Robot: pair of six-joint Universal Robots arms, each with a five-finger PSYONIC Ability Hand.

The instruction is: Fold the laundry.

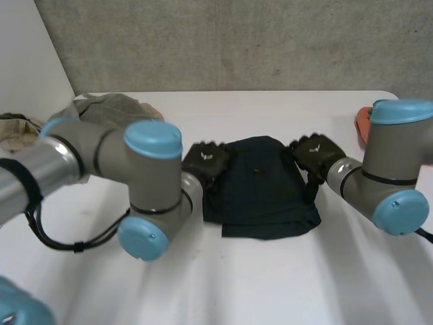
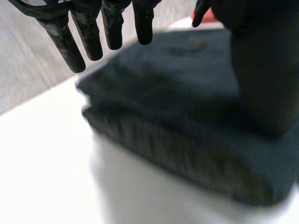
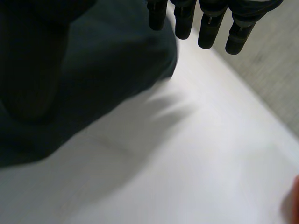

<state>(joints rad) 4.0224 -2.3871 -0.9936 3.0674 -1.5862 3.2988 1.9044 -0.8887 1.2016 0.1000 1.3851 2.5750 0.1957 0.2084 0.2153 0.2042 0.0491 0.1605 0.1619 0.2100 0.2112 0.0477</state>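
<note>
A dark navy folded garment [image 1: 260,186] lies in the middle of the white table [image 1: 270,277]. My left hand [image 1: 206,160] hovers at its left edge and my right hand [image 1: 316,154] at its right edge, each open with straight fingers. In the left wrist view the straight fingers [image 2: 88,32] hang above the folded garment [image 2: 187,121], apart from it, and the thumb [image 2: 261,70] stands in front of the cloth. In the right wrist view the fingers [image 3: 210,23] hang over the garment [image 3: 93,79] edge and the bare table [image 3: 196,163].
A heap of beige and olive laundry [image 1: 101,108] lies at the back left of the table, behind my left arm [image 1: 122,169]. An orange-red object [image 1: 364,122] sits at the right edge behind my right arm [image 1: 389,169].
</note>
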